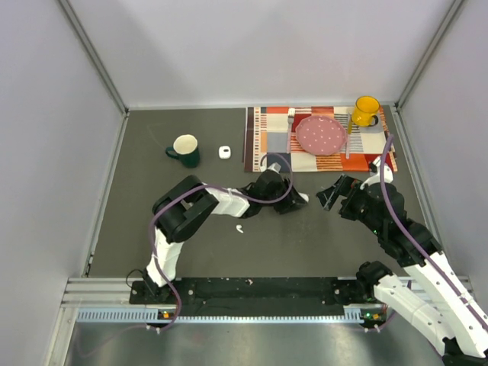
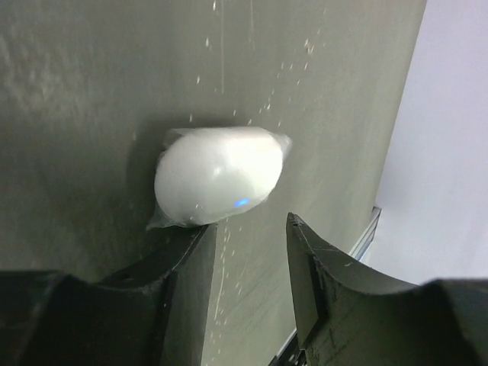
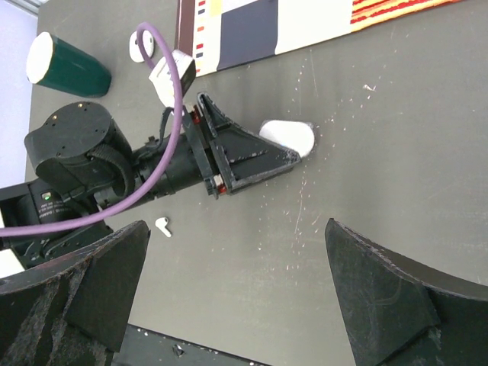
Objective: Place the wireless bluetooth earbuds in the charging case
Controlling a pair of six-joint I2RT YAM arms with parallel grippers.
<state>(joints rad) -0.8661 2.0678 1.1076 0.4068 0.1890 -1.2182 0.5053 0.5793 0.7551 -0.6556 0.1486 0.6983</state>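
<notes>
we see the left end effector slightly spread, charging case at its eleven o'clock; right end effector spread wide.

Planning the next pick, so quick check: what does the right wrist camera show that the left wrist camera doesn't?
Only the right wrist shows a loose earbud on the table, the green mug, the placemat edge, and the wide-open right claw. Only the left wrist shows a blue light on the white oval case. Both show that case lying on the table just past the left claw, whose jaws are apart and not gripping it.
</notes>
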